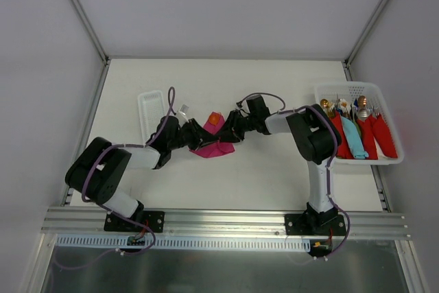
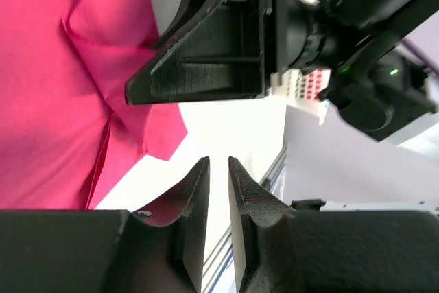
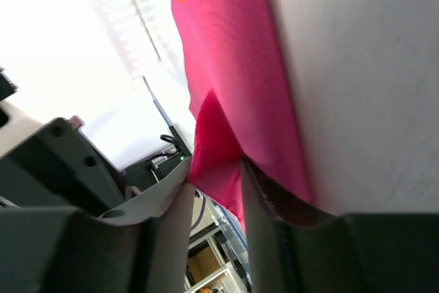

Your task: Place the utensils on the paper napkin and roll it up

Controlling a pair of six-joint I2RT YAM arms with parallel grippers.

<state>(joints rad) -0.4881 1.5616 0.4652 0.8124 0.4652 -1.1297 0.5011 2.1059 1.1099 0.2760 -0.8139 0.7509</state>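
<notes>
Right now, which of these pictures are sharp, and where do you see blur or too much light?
Top external: even light and sharp, the paper napkin clear. Left wrist: well exposed, the left pincer dark but crisp. Right wrist: the upper left is blown out to white, and the right pincer is very close and slightly soft.

The table (image 1: pixel 226 190) is being lit evenly from above; soft shadows are being cast beneath the arms (image 1: pixel 312 135); the paper napkin (image 2: pixel 41 101) is being blurred at close range.
</notes>
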